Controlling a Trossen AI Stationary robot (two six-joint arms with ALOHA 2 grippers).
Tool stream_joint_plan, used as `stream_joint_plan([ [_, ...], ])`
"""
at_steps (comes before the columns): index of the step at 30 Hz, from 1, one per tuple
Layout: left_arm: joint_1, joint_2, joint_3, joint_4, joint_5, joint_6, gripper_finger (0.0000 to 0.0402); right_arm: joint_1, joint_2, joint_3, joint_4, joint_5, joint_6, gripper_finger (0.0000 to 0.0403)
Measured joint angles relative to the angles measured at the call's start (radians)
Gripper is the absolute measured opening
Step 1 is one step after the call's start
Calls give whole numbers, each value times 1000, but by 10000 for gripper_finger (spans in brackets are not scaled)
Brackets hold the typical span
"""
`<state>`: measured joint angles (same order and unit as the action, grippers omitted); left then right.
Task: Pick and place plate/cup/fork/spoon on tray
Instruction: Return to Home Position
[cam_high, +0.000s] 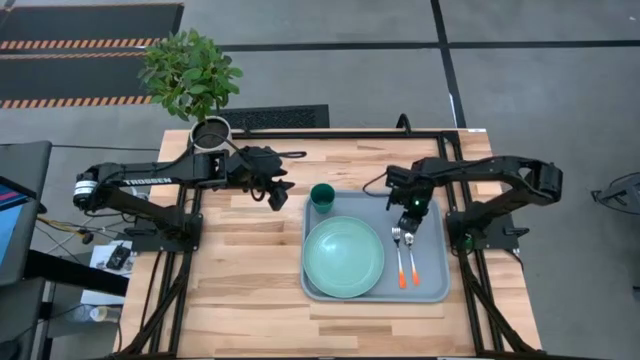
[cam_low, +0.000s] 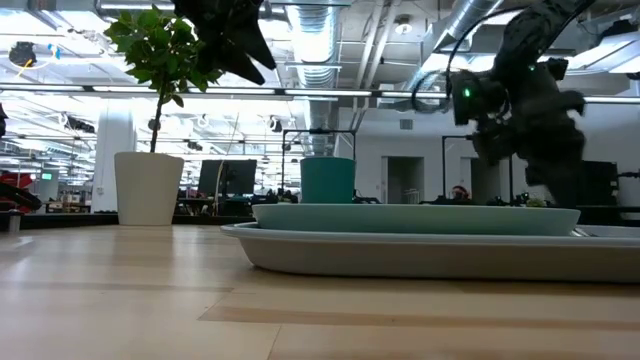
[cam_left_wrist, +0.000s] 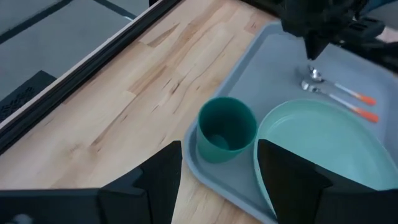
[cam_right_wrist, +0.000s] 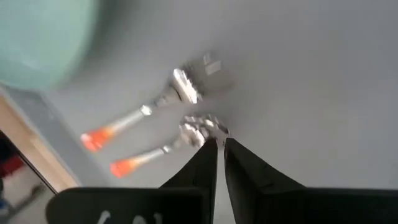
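The light blue-grey tray (cam_high: 432, 262) lies on the table's right half. On it rest the mint-green plate (cam_high: 343, 256), the dark-green cup (cam_high: 322, 196) upright at its far left corner, and the orange-handled fork and spoon (cam_high: 400, 256) (cam_high: 413, 258) side by side; the fork is on the left. My right gripper (cam_right_wrist: 219, 144) hangs just above their metal heads, fingers a narrow gap apart, nothing between them. My left gripper (cam_high: 282, 193) hovers open, left of the cup and above table height.
A white pot (cam_low: 148, 187) with a leafy plant (cam_high: 190, 72) stands at the table's far left edge, behind my left arm. Bare wood (cam_high: 240, 290) stretches left of the tray and toward the near edge.
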<state>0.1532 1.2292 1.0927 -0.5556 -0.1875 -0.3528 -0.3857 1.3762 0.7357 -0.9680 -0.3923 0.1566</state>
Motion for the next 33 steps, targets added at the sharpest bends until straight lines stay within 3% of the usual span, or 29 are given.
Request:
stream_joint_plan([
  [5, 0, -8, 0, 76, 64, -12, 196, -32, -88, 122, -2, -3, 65, 57],
  [13, 4, -102, 54, 242, 270, -10, 196, -34, -294, 426, -6, 5, 49, 56],
  [16, 4, -163, 107, 240, 253, 22, 196, -37, -365, 525, -39, 5, -95, 56],
  [20, 4, -252, 148, 235, 161, 134, 196, -25, -473, 607, -72, 1, -91, 56],
  [22, 4, -299, 149, 209, 126, 156, 196, -9, -530, 599, -43, 0, -94, 56],
  [25, 5, -342, 148, 186, 125, 151, 196, 8, -614, 525, 145, -2, -29, 56],
  [29, 4, -379, 147, 179, 253, 125, 196, 85, -734, 270, 574, -31, 104, 56],
  [33, 4, -409, 79, 183, 321, 69, 196, 177, -767, 5, 922, -24, 219, 56],
])
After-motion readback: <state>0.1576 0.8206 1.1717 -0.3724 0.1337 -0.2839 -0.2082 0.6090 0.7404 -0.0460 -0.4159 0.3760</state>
